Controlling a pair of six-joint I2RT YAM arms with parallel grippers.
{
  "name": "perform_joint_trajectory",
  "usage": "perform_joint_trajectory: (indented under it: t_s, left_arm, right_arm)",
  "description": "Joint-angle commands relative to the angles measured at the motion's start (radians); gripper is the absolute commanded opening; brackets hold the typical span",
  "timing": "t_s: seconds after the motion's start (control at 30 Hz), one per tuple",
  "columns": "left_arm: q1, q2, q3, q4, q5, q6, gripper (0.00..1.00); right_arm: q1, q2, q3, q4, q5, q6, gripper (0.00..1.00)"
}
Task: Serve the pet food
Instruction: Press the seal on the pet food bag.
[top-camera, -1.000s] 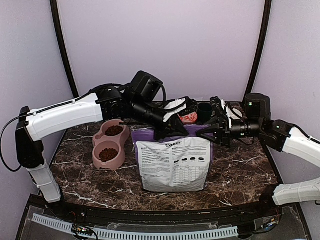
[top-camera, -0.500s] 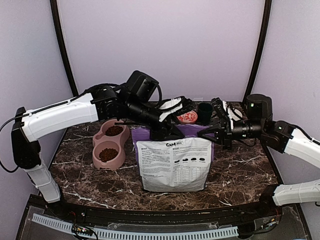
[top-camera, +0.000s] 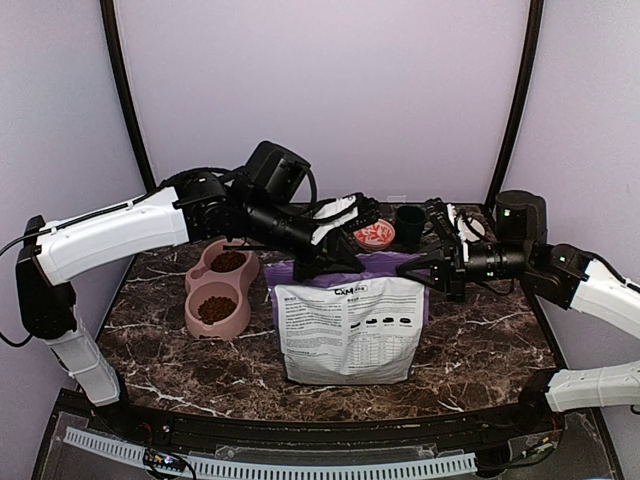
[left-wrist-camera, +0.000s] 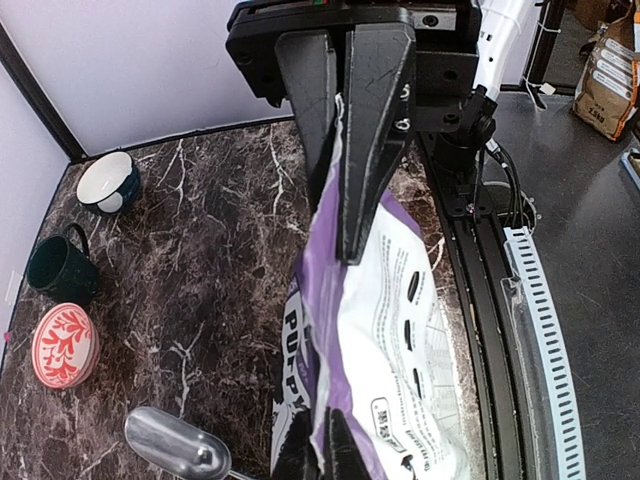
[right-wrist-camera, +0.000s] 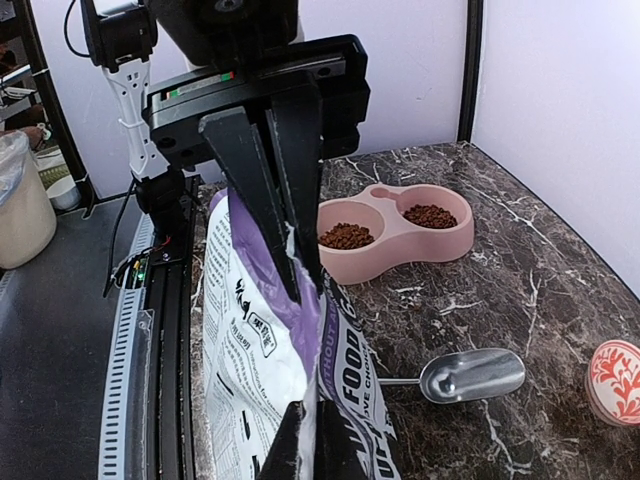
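Right wrist — bag (right-wrist-camera: 258, 352), kibble (right-wrist-camera: 346, 236) in bowl (right-wrist-camera: 385, 266)

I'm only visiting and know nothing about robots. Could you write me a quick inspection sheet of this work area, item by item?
Surface: dark marbled table top with white veins.
Job's things: pet food sits in both wells of the pink double bowl; the purple-and-white bag stands upright; the metal scoop lies on the table and looks empty.
Clutter: red-patterned cup, dark mug and white-lined bowl behind the bag.
End effectors: left end effector and right end effector are both shut on the bag's top edge.
Cables: black cables by the arm bases.
Surroundings: plain lilac walls.
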Motion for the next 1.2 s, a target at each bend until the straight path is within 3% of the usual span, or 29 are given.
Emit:
perform_joint_trajectory:
  t_s: [0.0, 0.07, 0.17, 0.4, 0.53, 0.67, 0.83, 0.9, 1.0, 1.17]
  left_arm:
    - [0.021, -0.021, -0.017, -0.082, -0.015, -0.023, 0.00]
    - [0.021, -0.020, -0.012, -0.078, -0.006, -0.026, 0.00]
    - [0.021, -0.019, -0.008, -0.072, 0.006, -0.027, 0.00]
    - [0.021, -0.016, -0.006, -0.063, 0.015, -0.028, 0.00]
    - [0.021, -0.021, -0.012, -0.058, 0.016, -0.027, 0.00]
    - [0.021, -0.020, -0.013, -0.059, 0.010, -0.025, 0.00]
    - [0.021, -0.023, -0.011, -0.066, 0.002, -0.020, 0.00]
    - [0.021, -0.027, -0.012, -0.071, -0.003, -0.020, 0.08]
    - [0.021, -0.041, -0.030, -0.075, -0.018, -0.018, 0.29]
    - [0.021, -0.076, -0.072, -0.075, -0.051, -0.014, 0.32]
  right_arm:
    - [-0.008, -0.040, 0.009, 0.045, 0.030, -0.002, 0.09]
    - [-0.008, -0.025, 0.018, 0.040, 0.041, -0.003, 0.26]
    - [-0.008, 0.008, 0.041, 0.024, 0.040, -0.010, 0.40]
    - [0.001, 0.096, 0.084, 0.020, 0.003, -0.012, 0.46]
    - [0.008, 0.127, 0.097, 0.014, -0.022, -0.018, 0.37]
    - [0.008, 0.138, 0.094, 0.002, -0.026, -0.029, 0.13]
    - [0.009, 0.124, 0.088, -0.002, -0.031, -0.030, 0.01]
    - [0.008, 0.112, 0.084, 0.000, -0.038, -0.025, 0.00]
    - [0.008, 0.083, 0.072, 0.006, -0.032, -0.020, 0.00]
    - [0.008, 0.028, 0.039, 0.031, -0.011, -0.010, 0.00]
